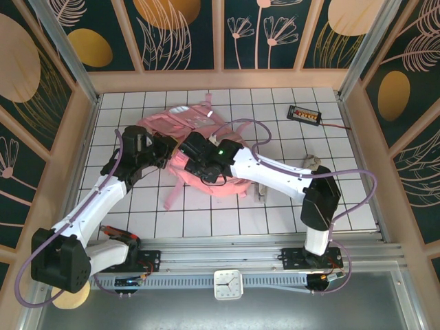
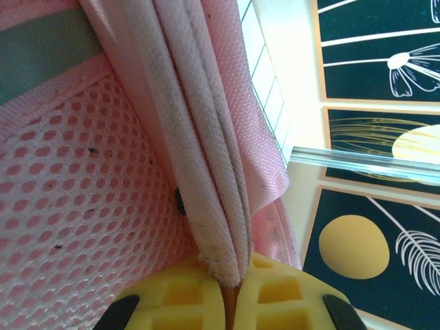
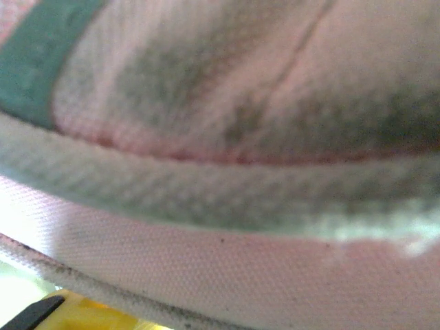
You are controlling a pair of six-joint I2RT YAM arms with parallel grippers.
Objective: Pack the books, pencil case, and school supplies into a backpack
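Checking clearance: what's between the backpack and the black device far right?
Top view: bare tiled table between backpack and black device, apart from the right arm's purple cable looping over the stretch near the backpack.

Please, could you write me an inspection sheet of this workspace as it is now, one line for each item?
Surface: white gridded table, with the bag at its middle.
Job's things: pink backpack lies under both arms, one strap trailing toward the near edge.
Clutter: small black device with orange dots at the far right; small pale object beside the right arm, too small to identify; white clock at the front rail.
Grippers: left gripper shut on the backpack's pale edge trim; right gripper against the backpack, jaw state unclear.
Cables: purple cables along both arms; red wire from the device.
Surroundings: dark wall panels with plant prints, wooden frames.
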